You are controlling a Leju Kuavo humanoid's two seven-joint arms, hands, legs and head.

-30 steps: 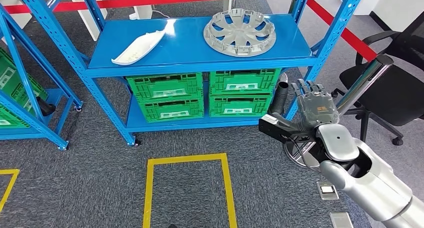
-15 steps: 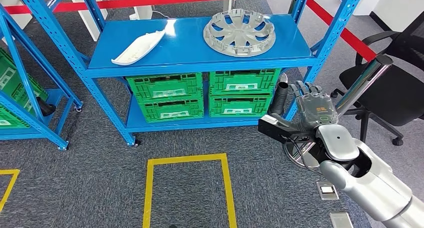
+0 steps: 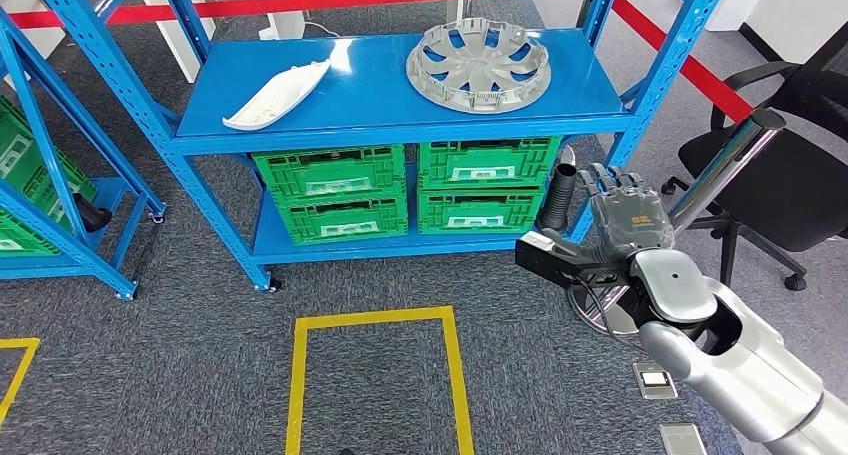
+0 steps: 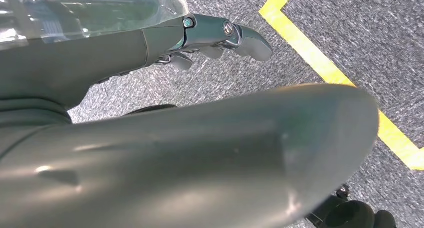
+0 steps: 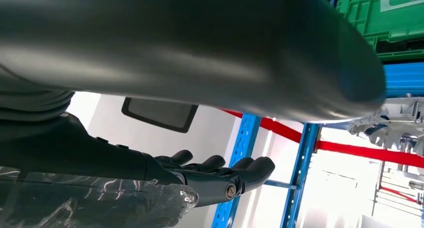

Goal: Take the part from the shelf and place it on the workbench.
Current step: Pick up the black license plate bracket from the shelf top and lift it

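Note:
A grey wheel cover [image 3: 478,67] lies on the right of the blue shelf's top board [image 3: 400,125]. A long white curved part [image 3: 277,94] lies on its left. My right hand [image 3: 625,220] is raised in front of the shelf's lower right corner, above the wheel cover's level and apart from both parts. Its fingers [image 5: 220,170] are stretched out and hold nothing. The right wrist view catches the wheel cover's edge [image 5: 395,125]. My left hand [image 4: 215,35] hangs over the grey carpet, fingers apart, holding nothing.
Green crates [image 3: 330,190] fill the shelf's lower level. A black office chair [image 3: 790,175] and a red barrier tape [image 3: 690,70] stand to the right. Another blue rack [image 3: 20,175] is at the left. A yellow floor marking [image 3: 375,320] lies before the shelf.
My right hand has stayed in place. The parts on the shelf have not moved.

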